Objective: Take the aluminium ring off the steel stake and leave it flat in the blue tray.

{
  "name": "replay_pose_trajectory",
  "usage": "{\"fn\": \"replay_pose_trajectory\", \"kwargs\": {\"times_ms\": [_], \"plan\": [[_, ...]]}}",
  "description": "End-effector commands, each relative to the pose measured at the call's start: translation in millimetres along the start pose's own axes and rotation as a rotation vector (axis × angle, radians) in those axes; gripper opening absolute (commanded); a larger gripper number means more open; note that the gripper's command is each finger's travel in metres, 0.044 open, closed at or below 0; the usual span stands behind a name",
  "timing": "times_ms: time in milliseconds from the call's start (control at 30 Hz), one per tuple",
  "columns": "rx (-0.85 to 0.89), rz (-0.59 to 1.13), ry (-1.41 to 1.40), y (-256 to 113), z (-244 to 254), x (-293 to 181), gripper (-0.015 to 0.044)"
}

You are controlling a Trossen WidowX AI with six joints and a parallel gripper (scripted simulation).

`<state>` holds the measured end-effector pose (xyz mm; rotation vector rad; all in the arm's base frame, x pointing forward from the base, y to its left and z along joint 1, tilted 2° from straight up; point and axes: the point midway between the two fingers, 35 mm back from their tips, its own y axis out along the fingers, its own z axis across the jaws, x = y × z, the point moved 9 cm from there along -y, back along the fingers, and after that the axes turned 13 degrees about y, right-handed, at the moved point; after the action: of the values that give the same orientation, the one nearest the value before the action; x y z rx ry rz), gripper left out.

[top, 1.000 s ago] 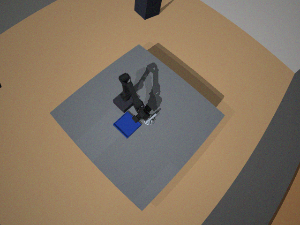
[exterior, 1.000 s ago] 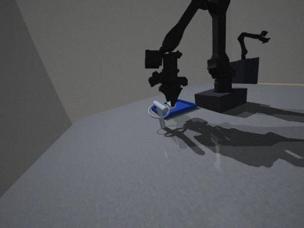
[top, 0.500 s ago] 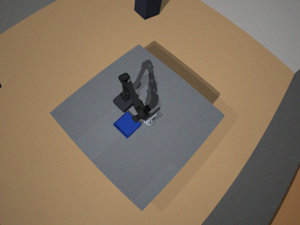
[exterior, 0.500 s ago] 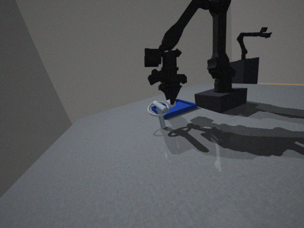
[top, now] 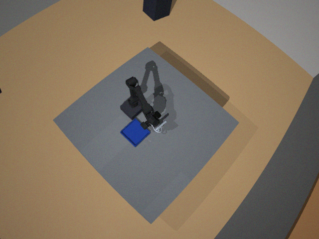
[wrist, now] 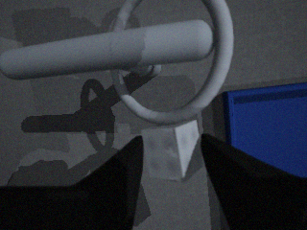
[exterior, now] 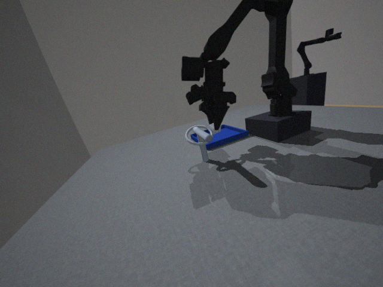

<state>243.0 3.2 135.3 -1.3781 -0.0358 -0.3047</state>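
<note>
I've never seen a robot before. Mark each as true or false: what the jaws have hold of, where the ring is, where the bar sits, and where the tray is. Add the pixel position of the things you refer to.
1. The jaws are shut on the tab [exterior: 212,125] [wrist: 160,150]. True.
2. The ring [top: 158,132] [exterior: 186,136] [wrist: 228,48] lies flat in the tray [top: 135,132] [exterior: 227,136] [wrist: 269,129]. False: it is raised, up by the cross-bar [top: 161,125] [exterior: 201,134] [wrist: 173,42].
3. The cross-bar tops the stake [exterior: 203,152]. True.
4. The tray is under the cross-bar. False: it is off to one side.
</note>
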Motion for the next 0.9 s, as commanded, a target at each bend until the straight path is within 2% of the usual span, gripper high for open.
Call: {"fn": "replay_pose_trajectory", "kwargs": {"times_ms": [0,867], "plan": [[-0.017,-0.01,-0.005,-3.5,6.7,0.1,0.0],[-0.154,-0.047,-0.041,1.9,40.4,-10.5,0.0]]}}
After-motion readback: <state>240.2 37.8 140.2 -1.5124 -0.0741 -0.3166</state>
